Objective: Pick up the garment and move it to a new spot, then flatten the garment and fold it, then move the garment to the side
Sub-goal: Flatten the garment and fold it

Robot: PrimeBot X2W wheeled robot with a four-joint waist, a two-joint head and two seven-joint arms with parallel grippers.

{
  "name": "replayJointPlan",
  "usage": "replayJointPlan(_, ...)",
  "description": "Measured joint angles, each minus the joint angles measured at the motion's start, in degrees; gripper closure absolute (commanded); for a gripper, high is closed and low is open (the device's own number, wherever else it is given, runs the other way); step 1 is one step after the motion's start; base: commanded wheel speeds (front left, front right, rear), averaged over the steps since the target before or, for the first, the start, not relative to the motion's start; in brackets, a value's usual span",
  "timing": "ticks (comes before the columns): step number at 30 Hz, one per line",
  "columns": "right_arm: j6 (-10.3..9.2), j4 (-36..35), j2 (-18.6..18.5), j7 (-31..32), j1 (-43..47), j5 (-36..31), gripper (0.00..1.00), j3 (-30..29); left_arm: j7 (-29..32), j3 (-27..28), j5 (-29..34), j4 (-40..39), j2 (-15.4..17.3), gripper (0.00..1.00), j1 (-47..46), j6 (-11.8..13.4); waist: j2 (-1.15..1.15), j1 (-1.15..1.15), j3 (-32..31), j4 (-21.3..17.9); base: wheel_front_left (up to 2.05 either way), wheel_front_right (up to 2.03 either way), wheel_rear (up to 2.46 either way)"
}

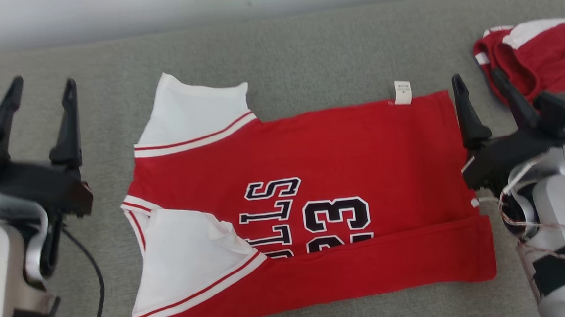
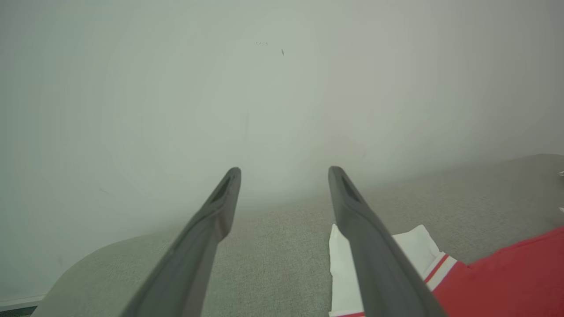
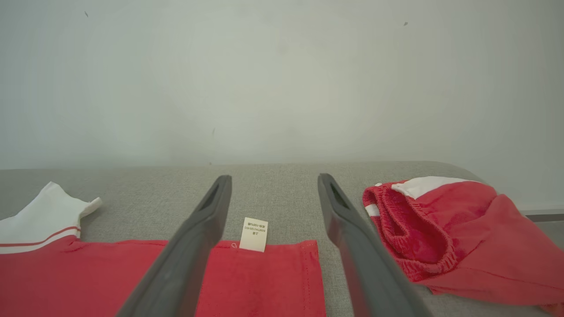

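The red shirt [image 1: 313,176] lies flat in the middle of the grey cushion [image 1: 305,44]. Its near side looks folded over once. I think more folding and the move to the side are left to do. Both grippers are wide open and hold nothing. The left gripper [image 1: 42,85] waits past the sleeves, and the right gripper [image 1: 476,75] is beside the bottom hem.

A grey, woven-fabric tabletop [image 1: 305,44] with rounded corners spreads wide across the head view. Directly behind it rises a plain, pale wall [image 3: 282,79], bare apart from a few tiny dark specks. A darker skirting strip [image 3: 544,216] runs along the wall's foot. The light is soft and even, without hard shadows.
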Motion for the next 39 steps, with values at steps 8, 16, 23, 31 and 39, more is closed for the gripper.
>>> replayJointPlan(8,0.0,10.2,-1.0,3.8,-10.6,0.6,0.0,4.0,6.1,-3.1,-2.6,10.8,1.5,0.0,-11.3,-2.4,0.0,0.01,6.1,-2.3,0.0,0.0,0.0)
replayJointPlan(16,0.0,18.1,-0.9,7.5,-18.0,2.2,0.0,8.0,13.8,-7.7,-5.4,19.8,2.6,0.0,-19.7,-3.2,0.0,0.0,9.9,-4.8,0.0,0.0,0.0)
replayJointPlan(23,0.0,24.1,-0.1,10.4,-24.1,3.9,0.0,11.4,18.6,-15.8,-7.6,24.2,3.4,0.0,-26.6,-3.5,0.0,0.0,12.6,-6.1,0.0,0.0,0.0)
replayJointPlan(31,0.0,28.4,0.9,12.4,-28.3,5.7,0.0,14.5,22.2,-21.8,-10.3,28.6,4.9,0.0,-31.6,-3.5,0.0,-0.01,14.8,-7.1,0.0,0.0,0.0)
replayJointPlan(39,0.0,31.7,1.8,15.0,-31.3,7.8,0.0,17.6,23.9,-25.6,-12.6,32.2,5.7,0.0,-35.2,-3.5,-0.01,-0.01,16.0,-8.2,0.0,0.0,0.0)
